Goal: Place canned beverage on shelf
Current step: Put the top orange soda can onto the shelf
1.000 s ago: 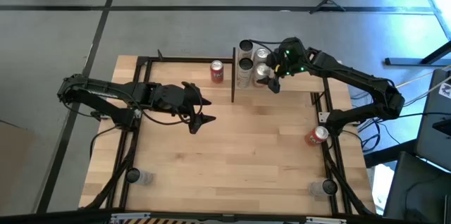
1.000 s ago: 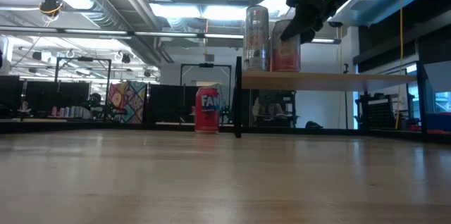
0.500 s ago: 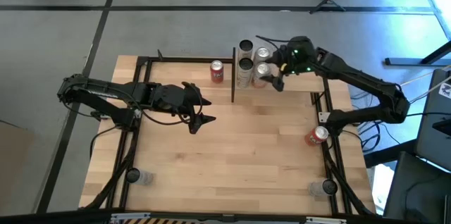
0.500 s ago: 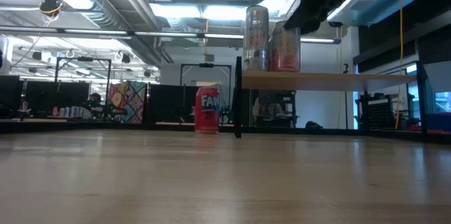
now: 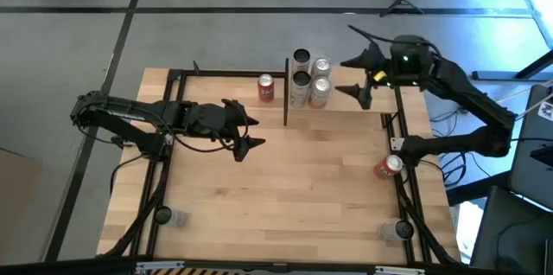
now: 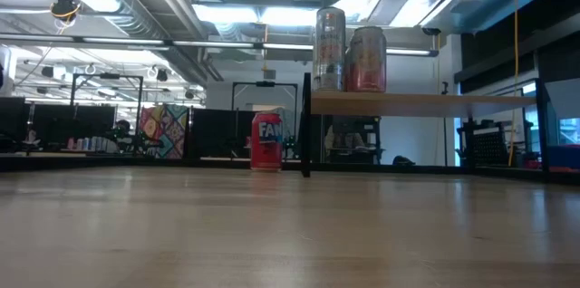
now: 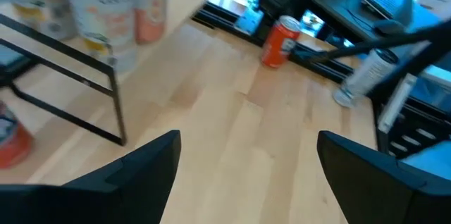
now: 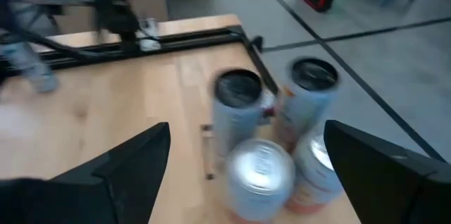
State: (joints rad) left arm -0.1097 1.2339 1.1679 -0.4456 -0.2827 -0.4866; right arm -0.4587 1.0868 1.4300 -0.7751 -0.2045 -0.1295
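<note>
With four tall aluminium drink cans [image 5: 308,78] standing clustered on the small light-wood shelf with black posts [image 6: 399,102], my right gripper [image 5: 362,75] hangs beside them, jaws spread and empty; my left gripper [image 5: 244,133] waits mid-table, spread too.

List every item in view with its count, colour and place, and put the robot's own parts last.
Tall cans on the shelf: four, silver and pale with orange-red print, clustered at the table's far edge.
Light-wood shelf board with black posts: one, raised above the tabletop, holding those cans.
Red soda can, upright: one, on the table just left of the shelf.
Red soda can, upright: one, at the table's right edge.
Light-wood table: one, in a black frame.
Left gripper: black, open, over the table's left-centre.
Right gripper: black, open, to the right of the cans, holding nothing.
</note>
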